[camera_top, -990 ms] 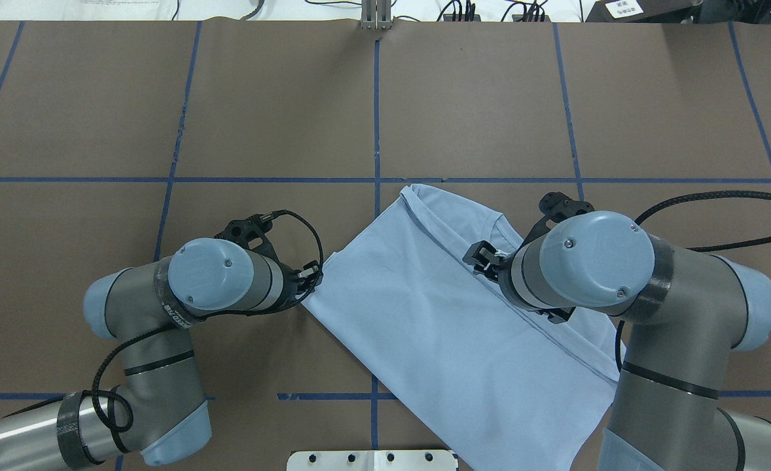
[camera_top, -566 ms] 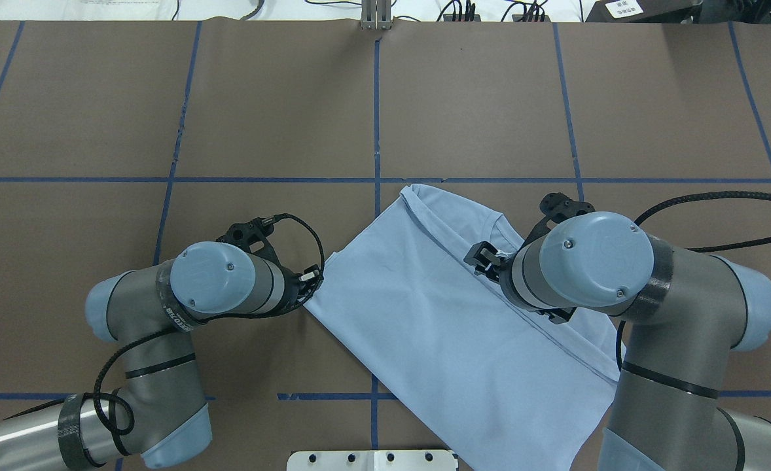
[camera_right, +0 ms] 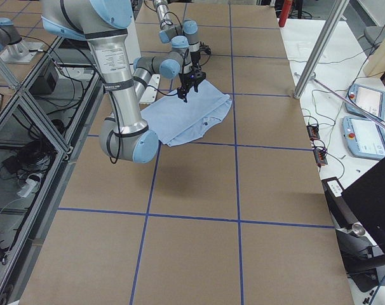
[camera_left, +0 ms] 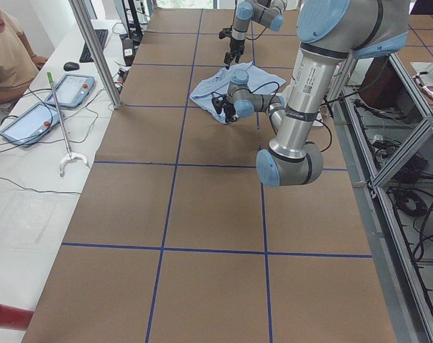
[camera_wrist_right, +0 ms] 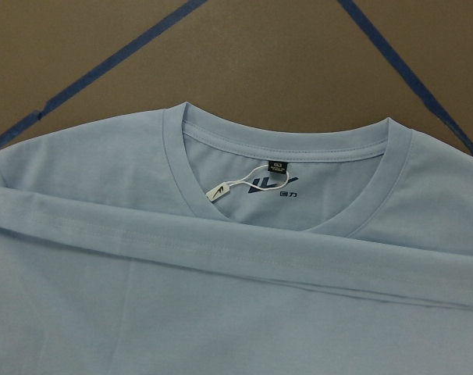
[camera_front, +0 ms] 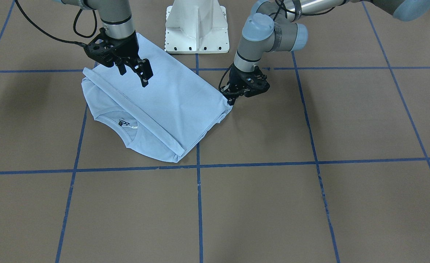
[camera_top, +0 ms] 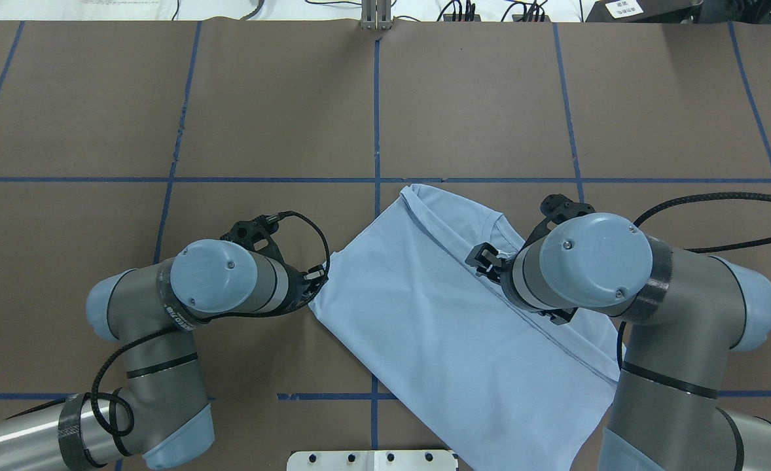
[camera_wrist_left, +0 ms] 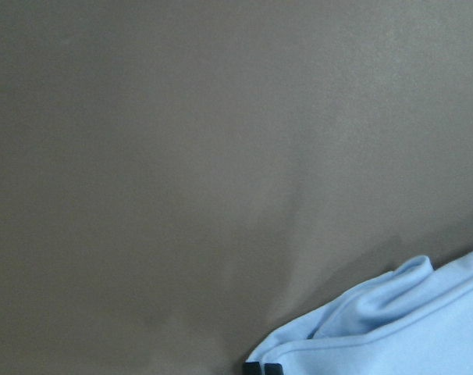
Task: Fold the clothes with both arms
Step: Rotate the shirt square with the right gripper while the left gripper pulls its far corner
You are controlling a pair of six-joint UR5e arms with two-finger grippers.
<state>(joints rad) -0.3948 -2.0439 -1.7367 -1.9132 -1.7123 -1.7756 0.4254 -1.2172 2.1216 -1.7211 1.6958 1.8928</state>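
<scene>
Overhead exterior view: we see the brown table (camera_top: 268, 98) crossed by blue tape lines (camera_top: 376, 118), with its far half and left side lying bare. The white pedestal (camera_top: 372, 460) sits at the near edge, just beside the near end of the light blue T-shirt (camera_top: 438, 320). In the exterior left view a person (camera_left: 6, 57) sits at a white side desk (camera_left: 31, 179) with tablets (camera_left: 27, 121), well apart from the shirt. The right arm (camera_top: 680, 294) hangs over the shirt's right part and hides the neck from above.

The T-shirt lies flat on the near part of the table, right of centre. It is folded over itself, and a stitched edge crosses just below the neck opening (camera_wrist_right: 283, 152). Its long axis runs diagonally along that edge, from the table's middle back toward the robot's right. The neck faces away from the robot and toward its right.

The left gripper (camera_front: 232, 100) is down at the shirt's left corner, pinching the cloth. The left wrist view shows that corner bunched against a dark fingertip (camera_wrist_left: 261, 369). The right gripper (camera_front: 134, 77) hovers over the folded cloth with its fingers (camera_front: 145, 75) spread, holding nothing.
</scene>
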